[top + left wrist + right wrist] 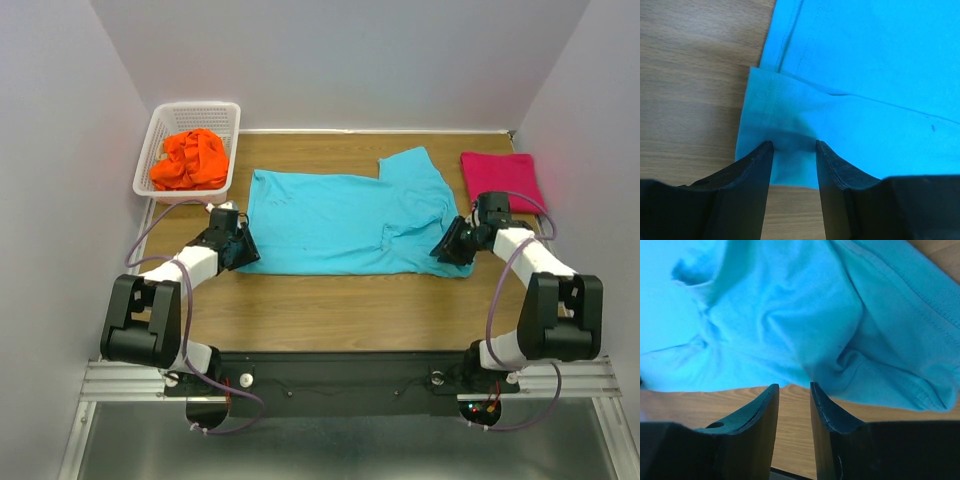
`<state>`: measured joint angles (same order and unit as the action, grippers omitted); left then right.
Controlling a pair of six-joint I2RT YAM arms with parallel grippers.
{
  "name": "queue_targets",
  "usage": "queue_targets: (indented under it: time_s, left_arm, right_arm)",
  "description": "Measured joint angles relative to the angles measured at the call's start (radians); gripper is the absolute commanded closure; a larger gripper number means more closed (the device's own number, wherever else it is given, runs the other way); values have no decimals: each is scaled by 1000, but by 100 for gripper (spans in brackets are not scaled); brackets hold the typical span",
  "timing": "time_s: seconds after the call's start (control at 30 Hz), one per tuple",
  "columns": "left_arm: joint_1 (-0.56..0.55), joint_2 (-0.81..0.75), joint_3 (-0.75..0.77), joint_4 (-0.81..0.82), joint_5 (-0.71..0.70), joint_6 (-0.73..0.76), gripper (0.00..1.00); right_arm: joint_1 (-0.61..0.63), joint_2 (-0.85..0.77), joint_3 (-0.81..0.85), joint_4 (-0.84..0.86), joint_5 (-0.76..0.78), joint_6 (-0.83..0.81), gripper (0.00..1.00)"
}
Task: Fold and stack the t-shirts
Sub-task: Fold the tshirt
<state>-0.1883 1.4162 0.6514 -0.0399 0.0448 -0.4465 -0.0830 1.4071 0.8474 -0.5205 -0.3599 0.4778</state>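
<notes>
Turquoise t-shirt (345, 220) lies spread flat mid-tabletop (330, 305). Its long axis runs left to right, hem end toward the left arm, collar and sleeves toward the right.

Left tool (243, 247) sits at the shirt's near-left corner. In the wrist view its fingers (752, 185) stand apart and straddle the corner, with cloth lying flat in the gap and not visibly pinched.

Right tool (447, 247) sits at the near-right corner by the sleeve. Its fingers are close together with bare wood showing between them, and the cloth puckers right at the tips. It is not nipped.

The shirt extends away from both tools toward the far edge, one near corner per arm and neither arm favoured. Judgement: the next move depends on both corners being gripped securely, then carried across the long axis together.

Pink t-shirt (500, 178) lies folded at far right. Orange t-shirt (190, 160) is bunched in the basket (236, 140) at far left.
</notes>
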Motion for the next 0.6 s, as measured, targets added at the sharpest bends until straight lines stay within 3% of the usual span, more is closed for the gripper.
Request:
queue_targets:
  time_s: [0.13,0.6]
  left_arm:
    - [0,11,8,1,-9,0,54]
    - [-2,16,12,-5,-32,-1,55]
  right_arm:
    - [-3,76,-16,0,22,-4,68]
    - [-122,158,20,9,213,-2,68]
